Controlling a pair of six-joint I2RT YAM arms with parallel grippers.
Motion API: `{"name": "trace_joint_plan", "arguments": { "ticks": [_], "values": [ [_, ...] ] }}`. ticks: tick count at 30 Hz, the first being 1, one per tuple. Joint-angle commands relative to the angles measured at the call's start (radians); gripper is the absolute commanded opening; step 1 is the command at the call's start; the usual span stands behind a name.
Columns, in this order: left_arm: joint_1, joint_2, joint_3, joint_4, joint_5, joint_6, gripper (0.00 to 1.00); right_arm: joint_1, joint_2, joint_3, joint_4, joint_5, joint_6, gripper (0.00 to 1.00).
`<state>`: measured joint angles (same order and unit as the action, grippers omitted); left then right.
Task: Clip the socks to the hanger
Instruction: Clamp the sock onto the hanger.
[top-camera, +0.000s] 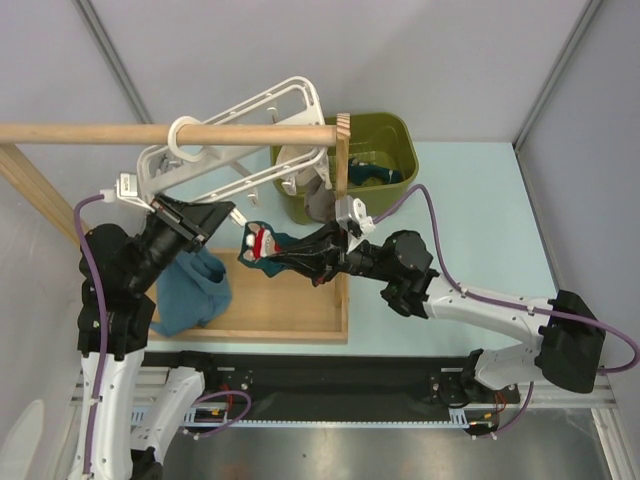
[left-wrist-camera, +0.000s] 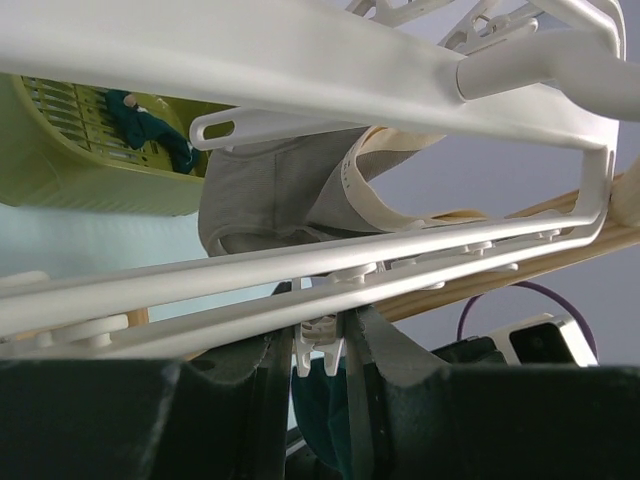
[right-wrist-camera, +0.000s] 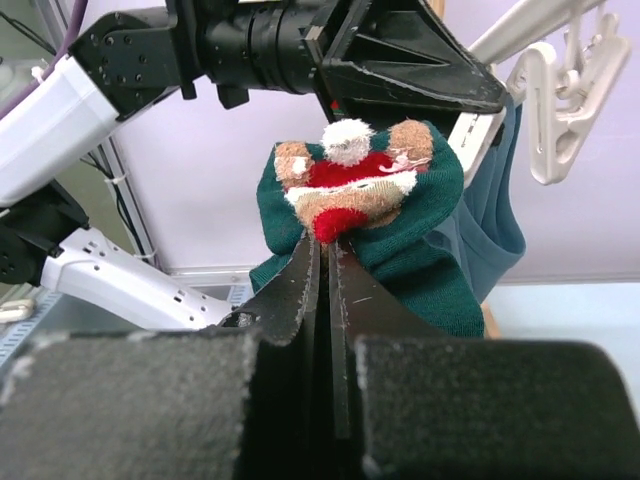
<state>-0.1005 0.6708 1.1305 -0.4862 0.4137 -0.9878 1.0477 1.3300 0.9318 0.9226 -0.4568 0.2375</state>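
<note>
The white hanger (top-camera: 315, 105) hangs by its ring hook on the wooden rod; its bars fill the left wrist view (left-wrist-camera: 300, 50). My left gripper (top-camera: 225, 215) is up under the hanger's lower bars, and its jaws (left-wrist-camera: 320, 345) are pressed on a small white clip peg (left-wrist-camera: 320, 328). My right gripper (top-camera: 295, 255) is shut on a dark teal sock (top-camera: 262, 243) with a red-and-white patch (right-wrist-camera: 350, 185), held just below the left gripper. The sock's dark fabric shows under the peg (left-wrist-camera: 325, 410). More socks (top-camera: 375, 172) lie in the basket.
A green basket (top-camera: 395, 135) stands behind the rack's wooden post (top-camera: 342, 170). A grey-beige cloth (left-wrist-camera: 270, 190) hangs on the hanger. A lighter blue cloth (top-camera: 195, 285) is over the wooden base frame (top-camera: 290, 312). A free clip peg (right-wrist-camera: 560, 110) dangles at the right.
</note>
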Motion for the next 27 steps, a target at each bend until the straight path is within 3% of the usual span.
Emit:
{"name": "trace_joint_plan", "arguments": {
  "ticks": [1, 27],
  "values": [
    [-0.013, 0.006, -0.04, -0.106, 0.12, -0.017, 0.0, -0.017, -0.002, 0.03, 0.101, 0.02, 0.037, 0.0],
    [-0.013, -0.014, -0.038, -0.049, 0.14, -0.023, 0.0, -0.052, 0.026, -0.034, 0.108, 0.024, 0.074, 0.0]
  ]
}}
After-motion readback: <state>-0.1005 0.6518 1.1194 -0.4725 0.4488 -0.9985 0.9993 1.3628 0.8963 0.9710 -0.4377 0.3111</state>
